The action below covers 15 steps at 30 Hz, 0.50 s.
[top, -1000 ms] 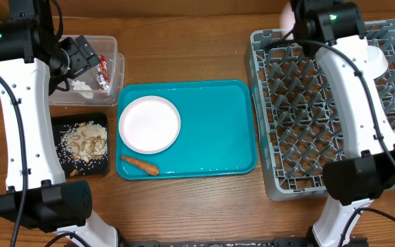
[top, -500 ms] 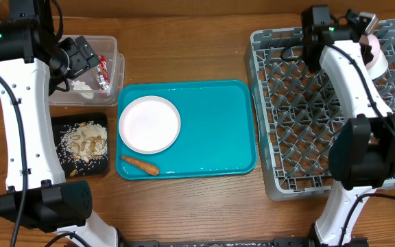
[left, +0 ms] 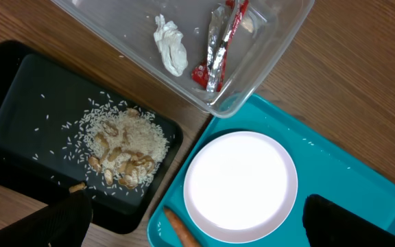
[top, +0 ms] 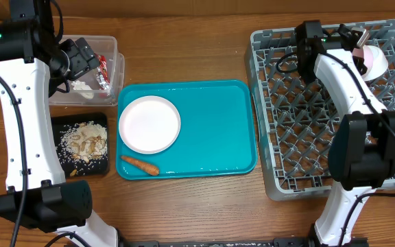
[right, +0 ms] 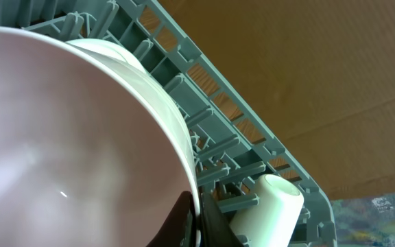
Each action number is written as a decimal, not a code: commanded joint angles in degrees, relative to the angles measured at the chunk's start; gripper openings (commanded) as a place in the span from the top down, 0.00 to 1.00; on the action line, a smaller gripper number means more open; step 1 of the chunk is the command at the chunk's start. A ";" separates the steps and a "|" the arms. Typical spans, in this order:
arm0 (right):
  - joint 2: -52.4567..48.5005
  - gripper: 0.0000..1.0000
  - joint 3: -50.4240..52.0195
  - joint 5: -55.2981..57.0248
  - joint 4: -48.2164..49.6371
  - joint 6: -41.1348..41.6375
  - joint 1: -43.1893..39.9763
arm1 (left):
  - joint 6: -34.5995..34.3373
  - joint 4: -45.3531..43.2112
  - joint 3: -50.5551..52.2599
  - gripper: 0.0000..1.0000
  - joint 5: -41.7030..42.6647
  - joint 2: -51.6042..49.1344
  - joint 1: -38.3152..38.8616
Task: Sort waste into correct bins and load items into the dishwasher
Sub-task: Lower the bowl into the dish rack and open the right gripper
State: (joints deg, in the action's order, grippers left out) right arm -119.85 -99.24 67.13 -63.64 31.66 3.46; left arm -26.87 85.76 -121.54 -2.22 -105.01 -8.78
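- One small carrot [top: 140,165] lies nearest, at the near-left edge of the teal tray [top: 218,130]. It looks like the only waste not yet binned.
- One black tray [top: 59,122] sits on the table just left of it. It holds a single heap of rice scraps [top: 84,140] with loose grains around it, so that part looks finished.
- One round plate [top: 149,124] rests on the left half of the teal tray, just beyond the carrot and not touching it. It has not been racked.
- One clear tub [top: 108,41] stands farther back on the left. Inside are one crumpled tissue [left: 170,44] and one red-and-silver wrapper [left: 214,51], side by side.
- Left gripper [left: 197,213] hangs above where the tub, black tray and plate meet. Its fingers are spread wide and hold nothing.
- One grey dish rack [top: 293,137] fills the right side. A white piece at its right edge is partly hidden by the arm, and I cannot name it.
- Right gripper [right: 196,223] is at the rack's far-right corner, pinching the rim of a pink bowl [top: 374,60] with a finger on each side. I cannot tell whether the bowl already rests on the pegs.
- One white bowl [right: 125,58] stands just behind the pink one, which makes two bowls for certain.
- No chopsticks show in any view.
- Most of the sorting seems done, by my judgement. What remains is the carrot, the plate and setting down this bowl.
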 commanded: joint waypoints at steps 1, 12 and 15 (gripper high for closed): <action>0.31 0.96 1.36 -1.92 -0.57 0.11 1.40 | 0.07 0.02 -0.39 0.00 -0.76 0.24 -0.24; 0.31 0.96 1.36 0.24 -4.00 0.13 4.11 | 0.04 0.15 -0.39 0.00 -0.74 0.24 -0.22; 0.31 0.96 1.36 -0.96 -4.96 0.13 5.40 | 0.02 0.11 -0.39 0.00 -0.74 0.24 -0.20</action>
State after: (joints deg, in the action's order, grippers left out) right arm -119.85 -99.13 70.00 -67.59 31.94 7.05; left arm -26.87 85.78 -121.54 -2.22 -105.01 -8.78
